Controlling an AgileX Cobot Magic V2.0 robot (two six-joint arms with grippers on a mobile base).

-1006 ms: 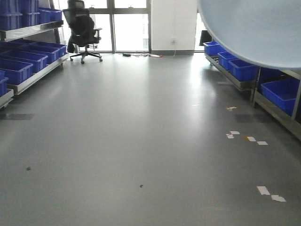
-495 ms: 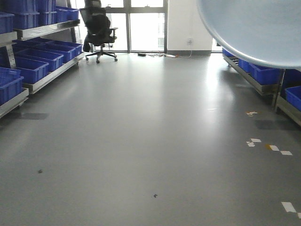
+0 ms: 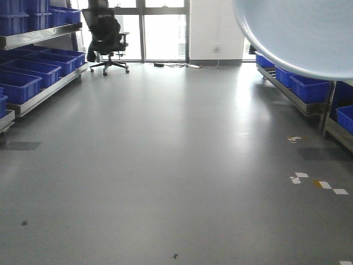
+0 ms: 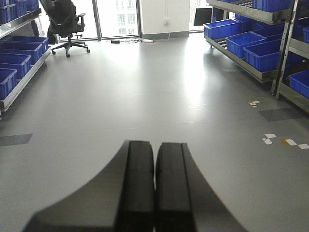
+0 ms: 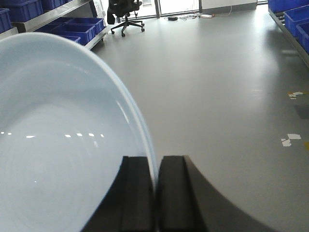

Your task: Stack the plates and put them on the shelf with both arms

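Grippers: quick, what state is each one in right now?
Left gripper: closed, holding nothing.
Right gripper: closed on the rim of a plate.

Grey floor [image 3: 165, 165], shelves [image 3: 49, 89] of blue bins [image 3: 19, 85], office chair [image 3: 107, 36], windows [image 3: 165, 30]

the plate [image 5: 63, 135] in the right gripper [image 5: 155, 193] is pale bluish-white and glossy, with faint concentric rings and small white glints. right and left gripper [image 4: 155, 188] are both matt black. ahead of them the floor [image 4: 145, 87] is plain grey with white tape scraps [image 4: 270, 136]. blue bins [image 4: 251, 46] stand to either side, a black chair [image 4: 65, 21] far ahead.
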